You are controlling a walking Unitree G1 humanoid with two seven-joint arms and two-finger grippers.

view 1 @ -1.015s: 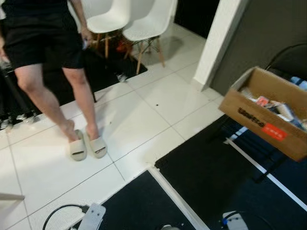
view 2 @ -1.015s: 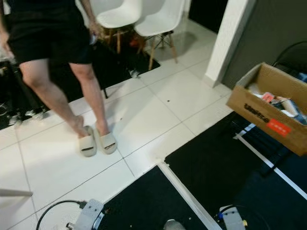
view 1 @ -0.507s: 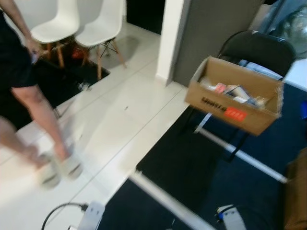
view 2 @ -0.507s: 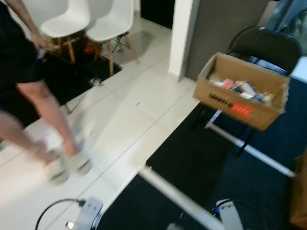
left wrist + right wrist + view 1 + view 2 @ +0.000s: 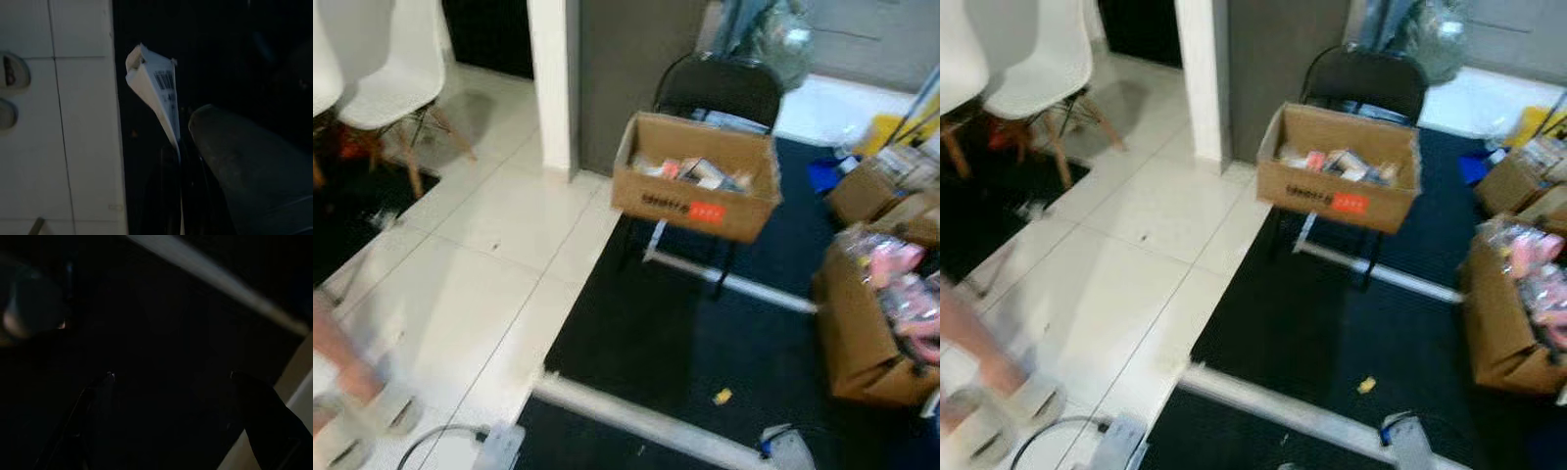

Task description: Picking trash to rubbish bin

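Left wrist view: left gripper (image 5: pixel 178 147) pinches a white wrapper (image 5: pixel 154 90); keep the grip firm. Right gripper (image 5: pixel 171 382) hangs spread, empty.

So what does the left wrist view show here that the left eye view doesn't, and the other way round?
Left wrist view: the left gripper shut on a white folded paper with a barcode.

Left eye view: a cardboard box of mixed items on a black folding chair, more boxes at the right, a small yellow scrap on the dark mat, a white chair, and a person's blurred foot.

Both: white floor tiles meeting the dark mat.
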